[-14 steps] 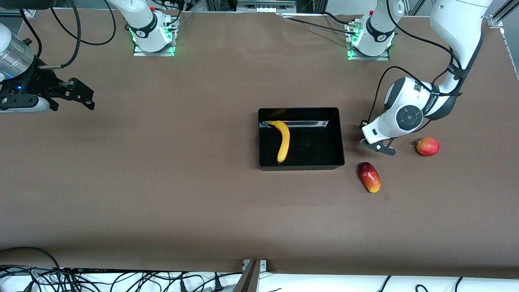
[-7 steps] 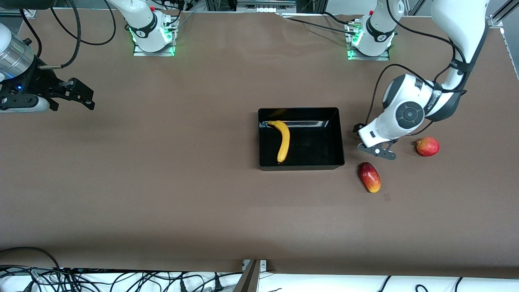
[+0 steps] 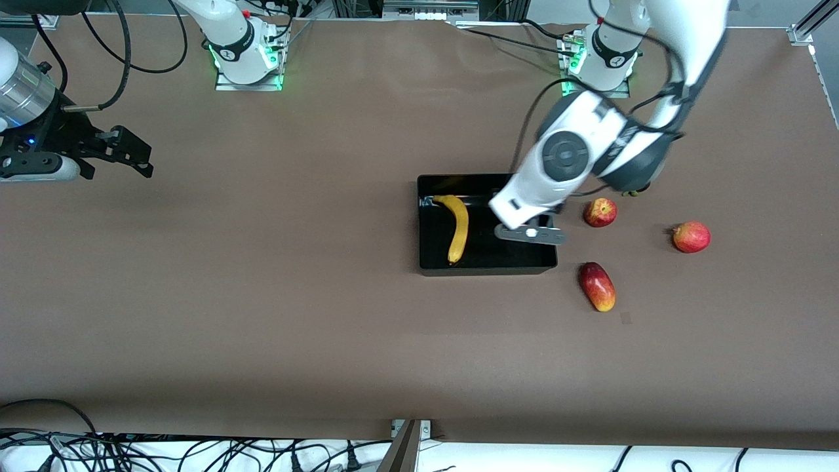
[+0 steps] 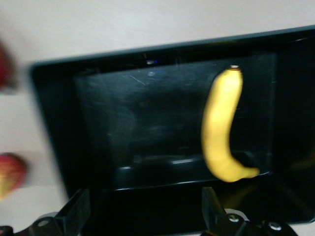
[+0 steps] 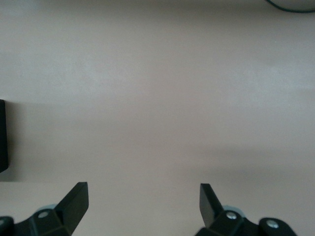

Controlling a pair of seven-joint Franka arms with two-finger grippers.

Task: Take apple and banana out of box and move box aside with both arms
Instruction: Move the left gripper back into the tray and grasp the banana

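Observation:
The black tray (image 3: 486, 269) stands mid-table with the yellow banana (image 3: 459, 227) lying in it at the side toward the right arm's end. The small red apple (image 3: 600, 212) sits on the table beside the tray, toward the left arm's end. My left gripper (image 3: 532, 233) is open and empty over the tray's apple-side part. In the left wrist view the tray (image 4: 49, 123), the banana (image 4: 224, 132) and the apple (image 4: 10, 173) show past my left gripper (image 4: 142, 216). My right gripper (image 3: 121, 156) waits open and empty over bare table at the right arm's end, as the right wrist view (image 5: 142, 206) shows.
An oblong red-yellow mango (image 3: 596, 286) lies nearer the front camera than the apple, close to the tray's corner. A pink-red round fruit with a nub (image 3: 691, 236) sits toward the left arm's end. Cables run along the table's front edge.
My left arm has swung from the table beside the tray to over the tray. The apple, hidden under that arm before, now shows on the table. The right arm has not moved.

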